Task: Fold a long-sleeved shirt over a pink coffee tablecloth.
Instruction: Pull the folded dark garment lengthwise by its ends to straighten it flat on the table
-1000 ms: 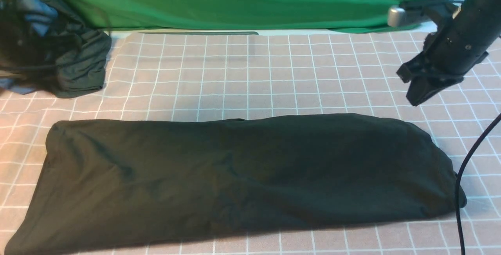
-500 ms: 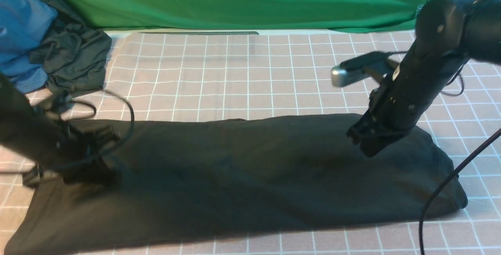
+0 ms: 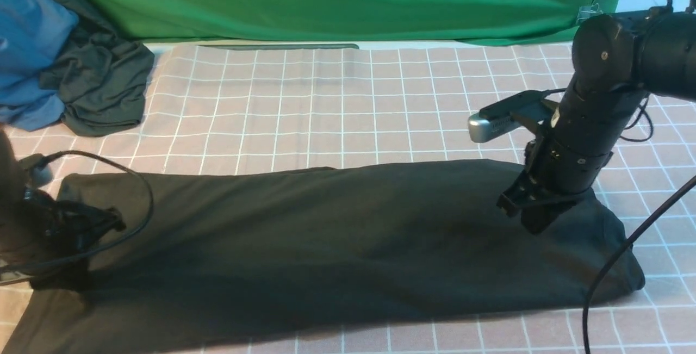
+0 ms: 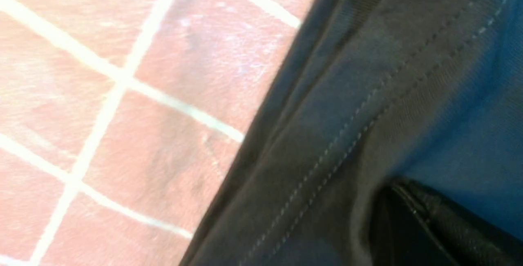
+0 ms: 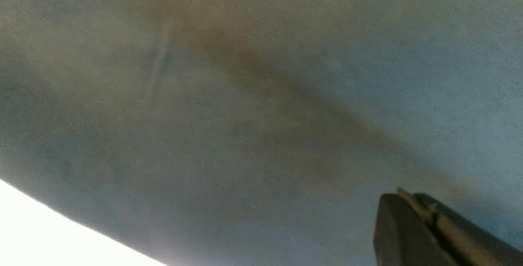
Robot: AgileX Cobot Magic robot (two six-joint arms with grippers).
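Where the front view took in the whole table, the large black cotton long-sleeved shirt (image 3: 337,245) lay folded into a long band across the near part of the dusty-pink, white-gridded coffee tablecloth (image 3: 337,109). The left gripper (image 3: 103,224) sat at its left end and the right gripper (image 3: 538,222) pointed tip-down on its right end, both with jaws together.

Left wrist view: only here did the double-stitched hem (image 4: 347,135) show, lying against pink squares.

Right wrist view: plain dark fabric and closed fingertips (image 5: 408,225); whether cloth was pinched could not be told.

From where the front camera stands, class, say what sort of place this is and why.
Probably a robot lab bench set for recording: green backdrop cloth behind, pink gridded tablecloth spread flat, a cabled black robot arm above it.
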